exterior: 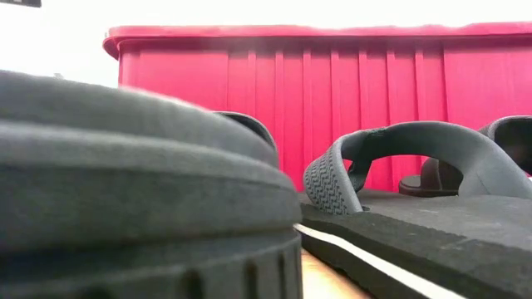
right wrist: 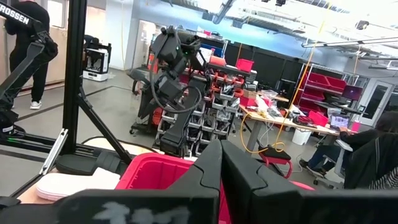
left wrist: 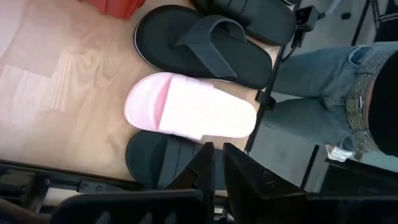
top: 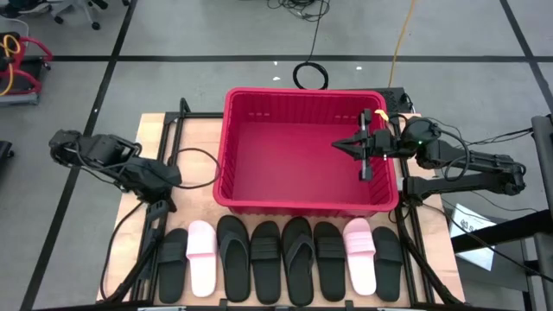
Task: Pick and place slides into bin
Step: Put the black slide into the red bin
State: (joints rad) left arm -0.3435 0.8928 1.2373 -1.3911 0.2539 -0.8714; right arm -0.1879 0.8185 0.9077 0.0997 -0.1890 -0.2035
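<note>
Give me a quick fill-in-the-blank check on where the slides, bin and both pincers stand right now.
1. The red bin holds ____ slides.
2. The row of slides counts six black and ____ pink.
3. The right pincer hangs over the ____.
4. The left pincer, fingers together, is nearest the ____ end of the row.

Missing words: no; two; bin; left

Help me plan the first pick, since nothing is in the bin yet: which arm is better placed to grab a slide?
Left. The left gripper hangs beside the row's end, near the pale pink slide. The right gripper is over the bin, away from the row.
</note>
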